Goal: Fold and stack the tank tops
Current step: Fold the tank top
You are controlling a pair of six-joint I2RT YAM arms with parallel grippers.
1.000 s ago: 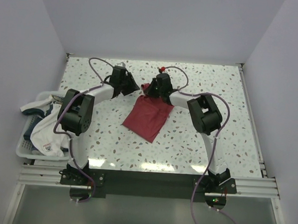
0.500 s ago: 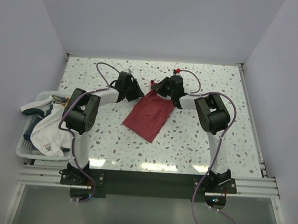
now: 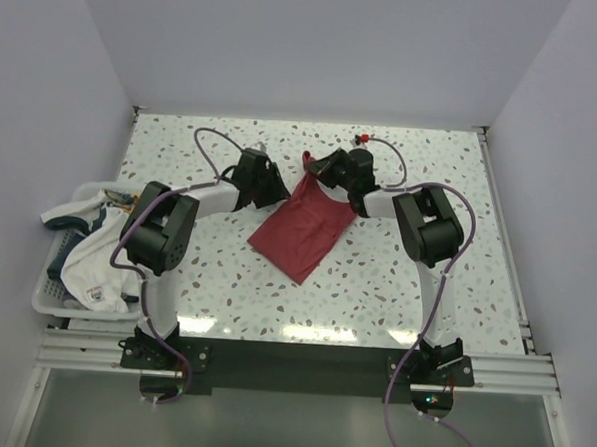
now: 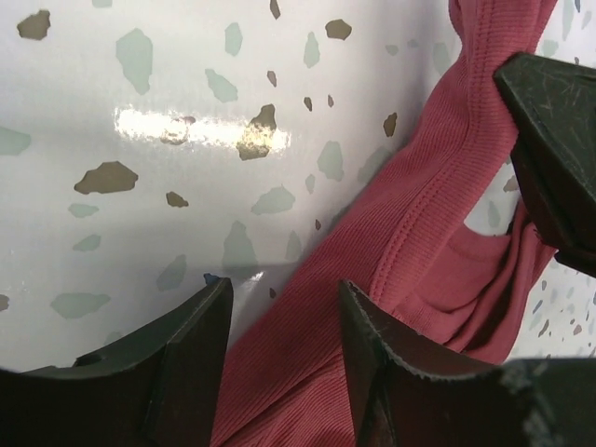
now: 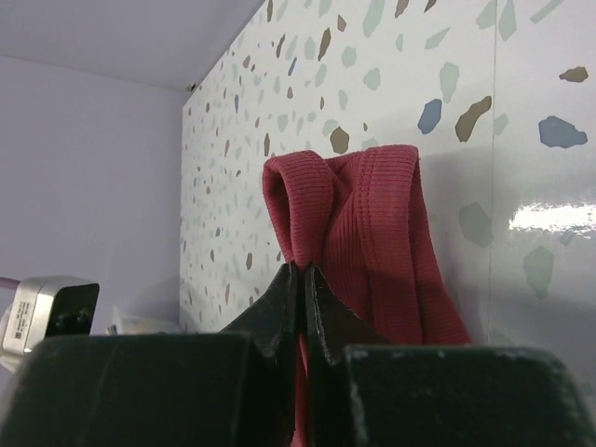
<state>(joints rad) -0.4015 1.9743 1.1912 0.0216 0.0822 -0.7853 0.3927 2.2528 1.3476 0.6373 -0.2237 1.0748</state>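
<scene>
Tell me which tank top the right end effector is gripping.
The dark red tank top: its strap is pinched in the right end effector. The white tank top lies apart in the basket.

We see the red tank top (image 3: 300, 227) in a plain dark red, finely ribbed, with no print on it. The worktop (image 3: 431, 170) is glossy white, sprinkled with small flecks of grey-green, brown and a little blue. The white tank top (image 3: 94, 263) has a dark navy trim, and its basket (image 3: 46, 295) is white too. The left claw (image 4: 284, 317) and the right claw (image 5: 300, 279) are both black. The arms (image 3: 430, 228) are black and white, with thin purple cables (image 3: 390, 389). The walls (image 3: 318, 44) are a pale lilac-grey.
</scene>
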